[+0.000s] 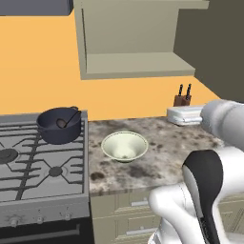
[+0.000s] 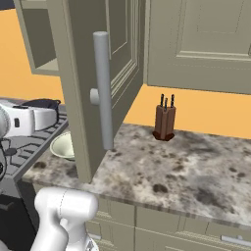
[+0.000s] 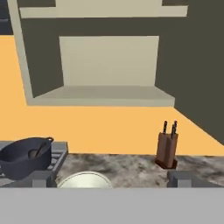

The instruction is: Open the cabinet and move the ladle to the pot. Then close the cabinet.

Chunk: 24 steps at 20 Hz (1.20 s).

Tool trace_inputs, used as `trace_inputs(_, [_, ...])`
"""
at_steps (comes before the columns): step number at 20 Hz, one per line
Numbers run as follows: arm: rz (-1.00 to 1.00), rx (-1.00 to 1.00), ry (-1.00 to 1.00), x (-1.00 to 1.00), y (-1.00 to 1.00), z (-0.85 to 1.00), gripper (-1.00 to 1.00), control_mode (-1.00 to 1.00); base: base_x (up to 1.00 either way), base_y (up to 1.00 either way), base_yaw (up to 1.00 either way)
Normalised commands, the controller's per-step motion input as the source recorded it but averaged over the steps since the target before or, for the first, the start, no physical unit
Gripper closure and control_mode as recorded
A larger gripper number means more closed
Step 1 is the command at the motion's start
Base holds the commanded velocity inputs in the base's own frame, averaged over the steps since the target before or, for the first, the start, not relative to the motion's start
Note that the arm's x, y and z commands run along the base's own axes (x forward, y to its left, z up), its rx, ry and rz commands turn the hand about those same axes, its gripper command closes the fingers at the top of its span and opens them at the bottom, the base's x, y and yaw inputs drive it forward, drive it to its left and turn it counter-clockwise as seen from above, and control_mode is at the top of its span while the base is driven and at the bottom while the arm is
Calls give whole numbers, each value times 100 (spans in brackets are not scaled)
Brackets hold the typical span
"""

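A: Where do we see the ladle?

B: Inside the pot, cup down near the middle and its thin handle leaning up toward the right rim. The pot sits on the back right corner of the stove, close to the counter's edge.

A: And the cabinet?

B: Open. We look straight into it from the hand view: bare shelf, pale back wall. Its door is swung out toward us, and in the right base view the long grey bar handle stands upright right in front of the camera.

A: What about the gripper?

B: Its two finger tips rise at the bottom of the hand view, spread wide apart with nothing between them. It faces the open cabinet, above the counter.

A: Anything else on the counter?

B: A cream bowl just right of the stove, and a knife block against the orange wall, well apart from the bowl. We also see a white shape near the knife block in the left base view; it is our own gripper.
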Motion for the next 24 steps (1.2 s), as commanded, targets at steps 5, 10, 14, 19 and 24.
trace_inputs(5, [-1,0,-38,-100,-44,21,-100,-100,0,0,0])
trace_inputs(10, [0,-1,-36,-100,-5,-2,-100,-100,0,0,0])
trace_inputs(14, [-1,-1,-36,-100,0,-14,-100,-100,0,0,0])
trace_inputs(19, [-1,-1,-24,-42,-17,-18,-100,-100,0,0,0])
trace_inputs(24, [0,0,-23,-14,-25,-44,-100,-100,0,0,0])
